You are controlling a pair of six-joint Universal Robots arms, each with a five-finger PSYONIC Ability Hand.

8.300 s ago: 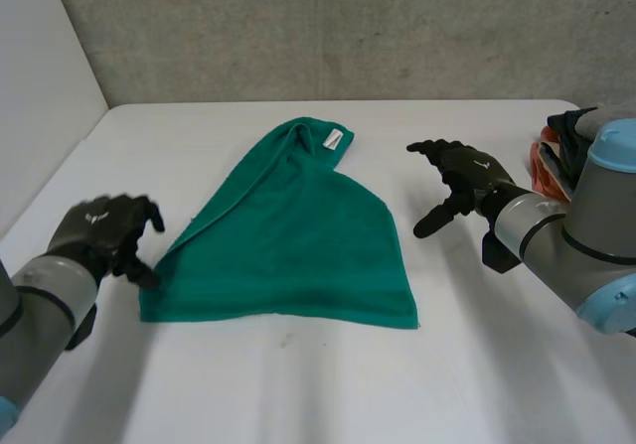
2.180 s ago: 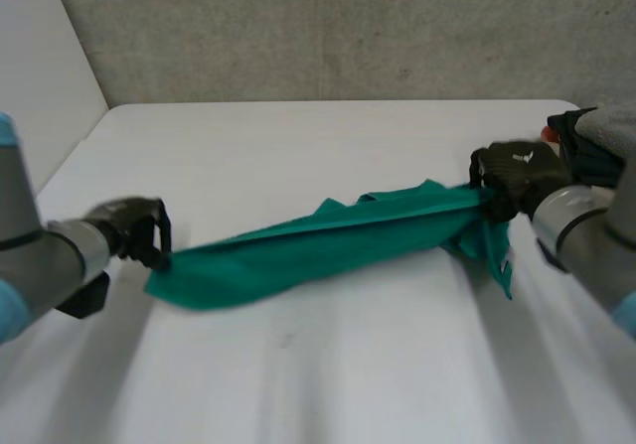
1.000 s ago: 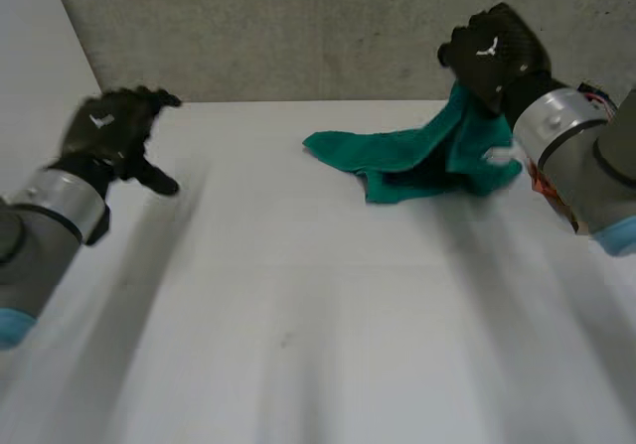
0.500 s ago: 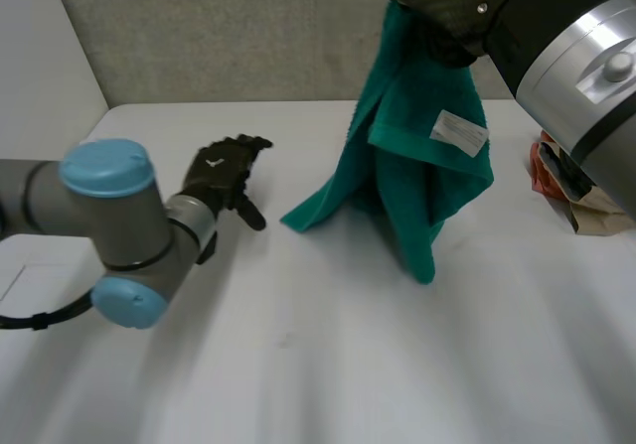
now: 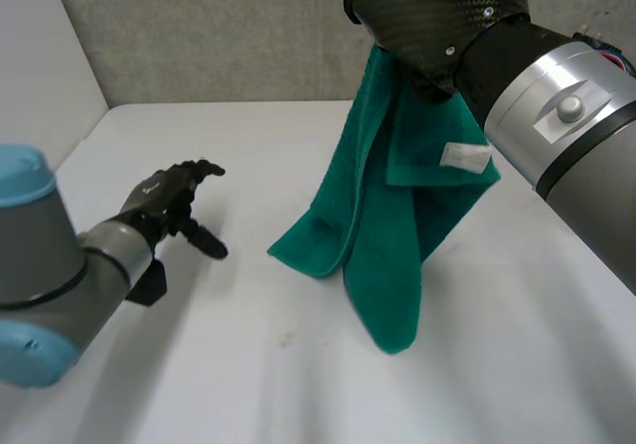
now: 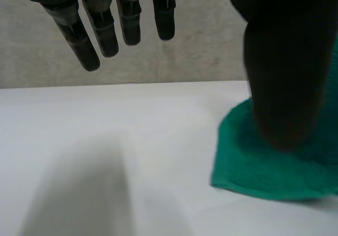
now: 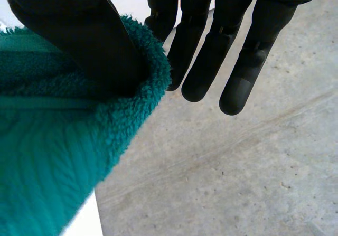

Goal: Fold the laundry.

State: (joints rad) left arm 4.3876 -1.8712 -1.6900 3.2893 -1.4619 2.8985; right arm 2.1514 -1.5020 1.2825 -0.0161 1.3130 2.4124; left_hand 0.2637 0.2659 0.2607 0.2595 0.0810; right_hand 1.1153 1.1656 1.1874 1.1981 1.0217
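Observation:
A green towel [image 5: 388, 225] with a white label [image 5: 465, 156] hangs bunched from my right hand [image 5: 432, 17], held high over the middle of the white table [image 5: 248, 384]. Its lower folds hang just above the table. In the right wrist view the thumb [image 7: 79, 35] pinches the towel's fluffy edge [image 7: 53, 157] against the hand, with the fingers [image 7: 211, 51] reaching past it. My left hand [image 5: 169, 201] hovers low over the table, left of the towel and apart from it. Its fingers [image 6: 105, 25] are straight, and the towel's low corner [image 6: 264, 167] lies beyond its thumb [image 6: 285, 77].
A grey concrete wall [image 5: 199, 37] runs along the table's far edge. A white wall [image 5: 40, 67] closes off the left side. My right forearm [image 5: 566, 136] crosses the table's right part.
My right hand has raised the towel off the far side of the table and brought it nearer, so it now hangs down. The left hand has drawn back to the left, empty.

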